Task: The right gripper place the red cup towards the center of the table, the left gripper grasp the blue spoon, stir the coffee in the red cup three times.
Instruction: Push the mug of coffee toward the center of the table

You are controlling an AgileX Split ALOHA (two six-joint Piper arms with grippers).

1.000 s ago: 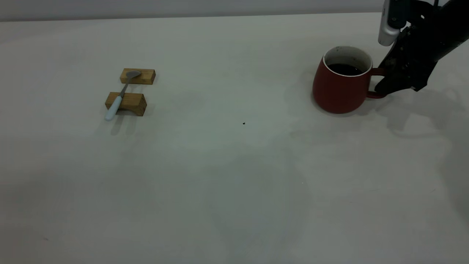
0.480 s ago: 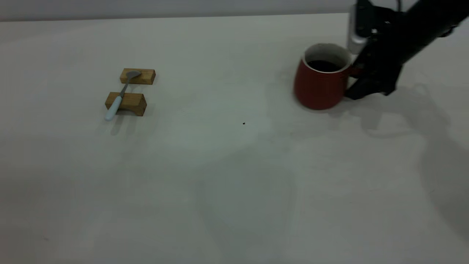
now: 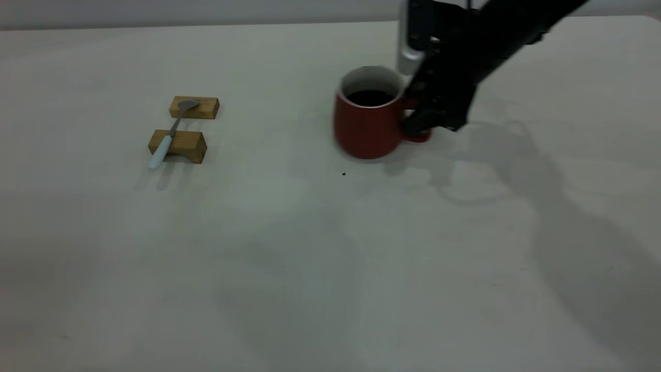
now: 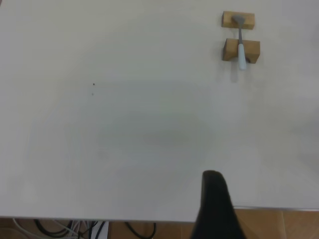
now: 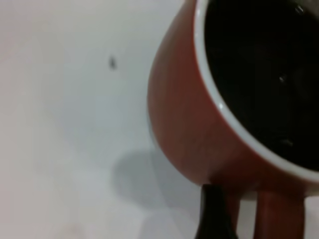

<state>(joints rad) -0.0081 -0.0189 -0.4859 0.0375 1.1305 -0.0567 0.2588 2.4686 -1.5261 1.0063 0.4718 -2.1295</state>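
Table [image 3: 289, 289]: off-white and matte, seen across the whole exterior view; its near part is bare apart from soft shadows
Speck [image 3: 344, 174]: a tiny black mark on the table, just in front of the cup and slightly to its left; it is also seen in the right wrist view, beside the cup's wall
Spoon [image 3: 166, 137]: laid across two wooden blocks [image 3: 178, 145] at the left of the exterior view, well apart from the cup; the pale-blue handle points towards the camera past the nearer block, and the grey bowl rests on the farther block
Cup [image 3: 367, 120]: red, upright, placed near the middle of the table's width, in the far half; its base appears to be at table level, though contact cannot be confirmed; the handle is turned to the right
Coffee [image 3: 371, 97]: dark liquid is seen inside the white interior, below the rim
Right gripper [image 3: 417, 118]: reaching from the upper right to the cup's handle; its fingers are closed on the handle, which is seen between them in the right wrist view
Left gripper: only a dark finger tip [image 4: 213, 199] is seen in its own wrist view, above the table's edge and far from the spoon; whether its fingers are open or closed cannot be told
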